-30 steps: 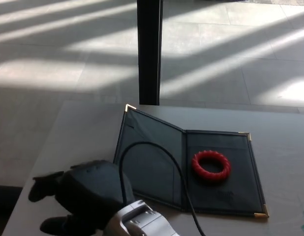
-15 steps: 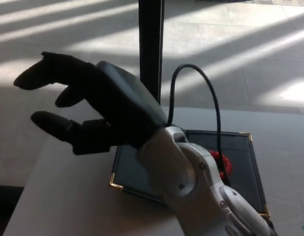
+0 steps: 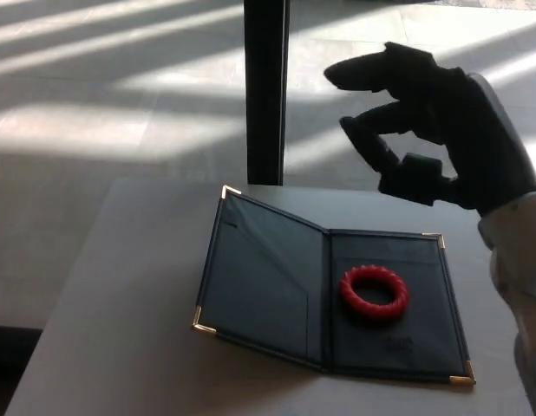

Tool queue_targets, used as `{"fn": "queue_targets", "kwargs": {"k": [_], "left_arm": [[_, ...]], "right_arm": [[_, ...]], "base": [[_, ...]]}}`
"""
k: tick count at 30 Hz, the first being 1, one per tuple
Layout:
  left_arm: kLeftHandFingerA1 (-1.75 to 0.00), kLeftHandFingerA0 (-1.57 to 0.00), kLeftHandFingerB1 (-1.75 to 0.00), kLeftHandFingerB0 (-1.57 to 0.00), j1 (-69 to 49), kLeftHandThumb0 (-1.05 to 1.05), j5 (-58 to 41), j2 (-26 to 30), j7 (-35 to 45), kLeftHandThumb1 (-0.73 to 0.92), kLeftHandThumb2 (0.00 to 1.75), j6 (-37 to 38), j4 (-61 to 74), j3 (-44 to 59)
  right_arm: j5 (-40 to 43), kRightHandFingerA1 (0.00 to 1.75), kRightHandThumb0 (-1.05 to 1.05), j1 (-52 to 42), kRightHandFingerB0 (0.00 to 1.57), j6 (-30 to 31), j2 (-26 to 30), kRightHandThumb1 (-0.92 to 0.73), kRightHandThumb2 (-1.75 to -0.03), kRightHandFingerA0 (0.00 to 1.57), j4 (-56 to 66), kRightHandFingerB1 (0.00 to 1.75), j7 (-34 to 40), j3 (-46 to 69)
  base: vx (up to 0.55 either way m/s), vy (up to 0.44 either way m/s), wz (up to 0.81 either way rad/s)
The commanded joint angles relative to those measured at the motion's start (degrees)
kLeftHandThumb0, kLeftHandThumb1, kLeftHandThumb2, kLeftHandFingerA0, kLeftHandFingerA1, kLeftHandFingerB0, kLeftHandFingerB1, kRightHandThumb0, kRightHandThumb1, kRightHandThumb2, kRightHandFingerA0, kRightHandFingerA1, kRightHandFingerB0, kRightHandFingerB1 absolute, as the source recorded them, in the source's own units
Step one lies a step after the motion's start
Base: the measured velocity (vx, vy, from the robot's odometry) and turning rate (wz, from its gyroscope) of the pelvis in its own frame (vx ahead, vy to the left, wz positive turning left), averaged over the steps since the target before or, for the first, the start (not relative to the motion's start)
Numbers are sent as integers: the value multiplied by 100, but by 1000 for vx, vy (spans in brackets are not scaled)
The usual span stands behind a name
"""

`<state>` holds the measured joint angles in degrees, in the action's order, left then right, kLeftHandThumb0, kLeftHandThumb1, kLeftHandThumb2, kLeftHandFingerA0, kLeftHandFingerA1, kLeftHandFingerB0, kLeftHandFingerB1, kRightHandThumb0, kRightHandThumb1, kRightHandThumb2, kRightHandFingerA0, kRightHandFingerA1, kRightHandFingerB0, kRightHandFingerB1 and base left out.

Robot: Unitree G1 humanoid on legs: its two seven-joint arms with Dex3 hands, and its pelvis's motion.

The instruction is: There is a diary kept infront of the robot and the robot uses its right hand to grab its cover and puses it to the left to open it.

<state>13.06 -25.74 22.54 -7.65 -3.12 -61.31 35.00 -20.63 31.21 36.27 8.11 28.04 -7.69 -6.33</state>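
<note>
The diary lies wide open and flat on the grey desk, close to the far edge. Its left cover now rests down on the desk, with its little gold corner showing at the near left. Half a second ago the big arm hid most of it. A red ring sits on the right page, just where it was before.

The right hand has swung away. A moment ago it was up on the left side, in front of the diary. Now it is up on the right, above the far right corner of the diary and not touching it. It holds nothing, and its thick fingers are spread apart.

Behind the desk stands a dark post. Sun stripes lie across the tiled floor.
</note>
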Motion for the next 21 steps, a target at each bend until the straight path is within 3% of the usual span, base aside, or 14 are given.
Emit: {"fn": "queue_targets", "kwargs": {"k": [1,2,3,4,5,7,8,12,13,14,15,17,18,21], "left_arm": [[-101,-53,-85,-44,-262,-93,25,113,-57,92,97,73,12,97],[-101,-53,-85,-45,-270,-92,24,112,-54,92,96,92,6,101],[-101,-53,-89,-47,-259,-93,-8,112,-60,92,95,69,2,130],[-100,-51,-87,-45,-263,-92,-25,112,-28,92,96,57,5,139],[-100,-51,-87,-45,-273,-92,-32,119,-12,92,96,57,3,145],[-95,-51,-84,-49,-289,-93,5,124,-9,85,121,74,2,111],[-102,-53,-85,-43,-282,-93,-30,125,-15,92,96,57,-1,145],[-104,-54,-88,-46,-255,-94,-41,122,-43,92,95,102,-61,165],[-104,-55,-89,-48,-247,-94,-50,120,-85,92,95,86,-58,178],[-104,-55,-88,-46,-249,-93,-32,124,-103,92,96,74,-44,161],[-102,-53,-88,-46,-265,-92,-13,120,-69,92,97,115,-42,142],[-101,-52,-89,-47,-293,-92,-28,128,-57,92,97,86,-17,155],[-102,-53,-89,-47,-306,-92,-31,127,-73,92,97,69,8,158],[-100,-54,-85,-45,-290,-91,-11,146,-53,92,98,85,-29,140]], "right_arm": [[1718,70,-46,-2284,40,-1489,1304,-57,-97,60,-210,58,-1012,4276],[1623,55,-56,-2422,53,-1493,1360,-67,-62,65,-343,46,-900,4418],[1649,70,-46,-2525,42,-1658,1388,-54,-98,63,-482,58,-854,4535],[1751,56,-55,-2639,63,-1720,1363,-68,-60,71,-714,49,-759,4826],[1802,56,-55,-2670,63,-1725,1359,-68,-60,71,-801,49,-719,4910],[1798,60,-55,-2866,69,-1996,1385,-68,-60,75,-1118,48,-521,5144],[1788,63,-57,-2940,73,-2044,1418,-68,-60,77,-1246,46,-445,5251],[1891,74,-67,-3171,77,-2210,1467,-66,-60,81,-1691,55,-241,5729],[1900,81,-64,-3216,77,-2302,1491,-52,-100,82,-1872,69,-141,5857],[1806,79,-72,-3274,80,-2254,1511,-66,-59,86,-1945,60,7,5940],[1785,86,-68,-3341,79,-2421,1512,-51,-102,85,-2062,73,114,6009],[1766,92,-79,-3429,80,-2369,1500,-54,-104,85,-2211,76,270,6200],[1788,94,-80,-3472,77,-2281,1488,-70,-61,84,-2239,74,276,6303],[1807,95,-82,-3671,69,-2543,1522,-73,-61,76,-2737,78,434,6540]], "base": [[0,0,0],[0,0,0],[0,0,0],[0,0,0],[0,0,0],[0,0,0],[0,0,0],[0,0,0],[0,0,0],[0,0,0],[0,0,0],[0,0,0],[0,0,0],[0,0,0]]}}
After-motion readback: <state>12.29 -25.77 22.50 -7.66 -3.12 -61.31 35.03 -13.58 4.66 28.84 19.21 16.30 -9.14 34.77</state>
